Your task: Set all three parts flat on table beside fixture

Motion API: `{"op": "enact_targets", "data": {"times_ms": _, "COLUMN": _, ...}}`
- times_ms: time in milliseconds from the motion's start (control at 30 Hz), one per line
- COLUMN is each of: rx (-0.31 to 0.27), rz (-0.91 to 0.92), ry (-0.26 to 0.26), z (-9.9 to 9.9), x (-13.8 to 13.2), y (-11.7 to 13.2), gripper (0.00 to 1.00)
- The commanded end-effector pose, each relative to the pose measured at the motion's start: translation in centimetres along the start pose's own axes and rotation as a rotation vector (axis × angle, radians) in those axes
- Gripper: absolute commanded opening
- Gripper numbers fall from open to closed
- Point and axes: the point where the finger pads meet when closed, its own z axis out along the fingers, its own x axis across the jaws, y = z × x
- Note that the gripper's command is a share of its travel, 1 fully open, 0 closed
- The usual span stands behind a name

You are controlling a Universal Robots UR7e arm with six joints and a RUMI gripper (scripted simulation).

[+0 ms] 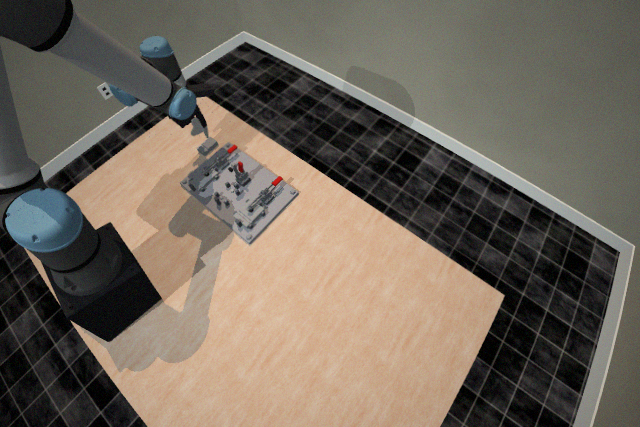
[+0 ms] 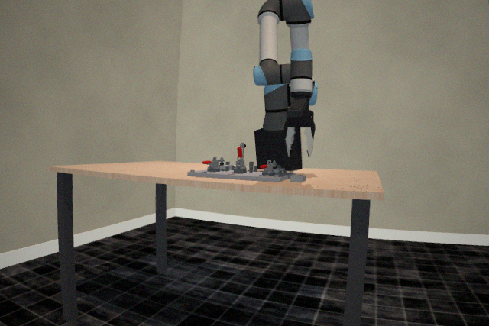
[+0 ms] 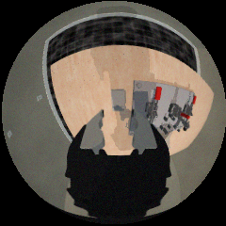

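Observation:
A small grey block part [image 1: 207, 145] [image 2: 298, 177] [image 3: 119, 100] lies flat on the wooden table, just beside the far-left edge of the fixture. The fixture [image 1: 281, 201] [image 2: 221, 175] [image 3: 140, 89] is a grey plate with three red-handled toggle clamps. The middle clamp's handle [image 1: 239, 167] [image 2: 239, 152] stands upright; the outer two handles [image 1: 232, 148] [image 1: 277, 180] lie low. My gripper [image 1: 204, 130] [image 2: 299, 152] [image 3: 118, 109] is open and empty. It hangs a little above the block, clear of it. Other parts on the fixture are too small to tell apart.
The robot's black base [image 1: 111, 298] [image 2: 272, 149] stands on the table's left side. The table's back edge [image 1: 170, 117] is close behind the block.

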Motion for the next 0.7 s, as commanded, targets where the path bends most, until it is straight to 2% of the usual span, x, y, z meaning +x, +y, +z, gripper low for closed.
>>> {"op": "enact_targets", "data": {"times_ms": 0, "rx": -0.006, "rz": -0.001, "ry": 0.002, "z": -0.6, "x": 0.0, "y": 0.1, "gripper": 0.4}}
{"op": "enact_targets", "data": {"times_ms": 400, "rx": -0.009, "rz": -0.001, "ry": 0.002, "z": -0.5, "x": 0.0, "y": 0.3, "gripper": 0.4}}
{"op": "enact_targets", "data": {"times_ms": 433, "rx": -0.009, "rz": -0.001, "ry": 0.002, "z": -0.5, "x": 0.0, "y": 0.3, "gripper": 0.28}}
{"op": "enact_targets", "data": {"times_ms": 667, "rx": -0.005, "rz": -0.001, "ry": 0.001, "z": -1.6, "x": -0.1, "y": 0.0, "gripper": 0.28}}
